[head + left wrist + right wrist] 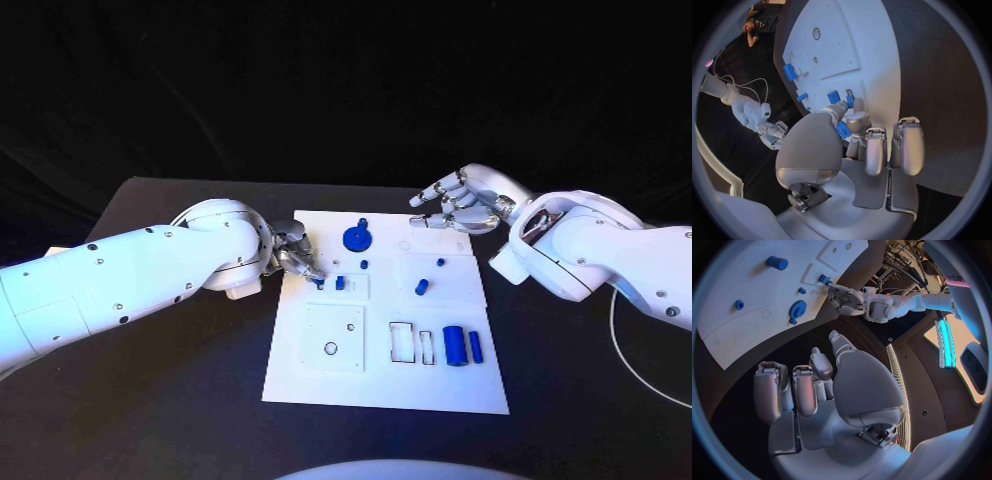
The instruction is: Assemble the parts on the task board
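Task board: white plate, middle of the black worktop.
Left hand: at the board's left edge; fingers pinch a small blue part over the board.
Right hand: above the board's far right corner, fingers loosely spread, holding nothing.
Other parts: blue gear, two blue cylinders near the right edge.

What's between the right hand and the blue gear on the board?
Nothing visible. The right hand hovers open past the board's far right corner, and the gear lies on the board with bare white plate and black table between them. The left hand holds a small blue part elsewhere.
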